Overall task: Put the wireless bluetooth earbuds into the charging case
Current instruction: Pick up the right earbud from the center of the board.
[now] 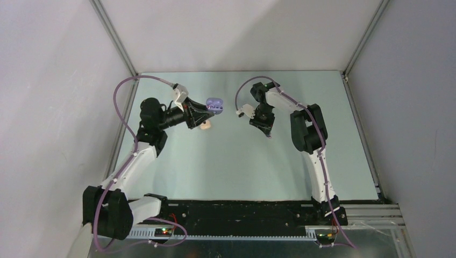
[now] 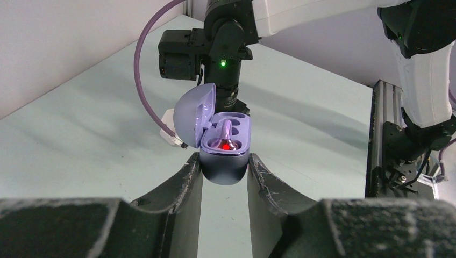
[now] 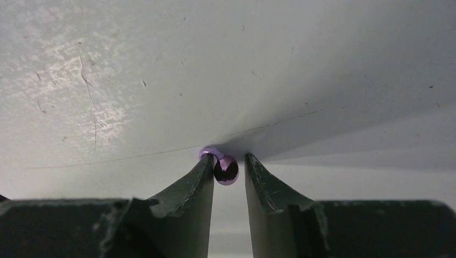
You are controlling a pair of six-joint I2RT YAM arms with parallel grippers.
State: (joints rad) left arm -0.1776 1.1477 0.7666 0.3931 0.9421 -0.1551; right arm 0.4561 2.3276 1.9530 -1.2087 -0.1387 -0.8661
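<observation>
My left gripper (image 2: 224, 161) is shut on the base of a purple charging case (image 2: 223, 166) and holds it above the table, also in the top view (image 1: 214, 104). Its lid (image 2: 193, 115) stands open. One purple earbud (image 2: 226, 137) sits in the near slot with a red light glowing; the far slot (image 2: 236, 115) is empty. My right gripper (image 3: 228, 158) points down at the table (image 3: 134, 80), its fingers narrowly open around a second purple earbud (image 3: 226, 170). The left finger touches it and the right finger stands just apart. In the top view the right gripper (image 1: 268, 131) hides most of that earbud.
A small cream-white thing (image 1: 206, 126) lies on the pale green table (image 1: 226, 161) under my left gripper, partly hidden; I cannot tell what it is. White walls close the table on three sides. The right arm (image 2: 226, 48) stands to the right of the held case.
</observation>
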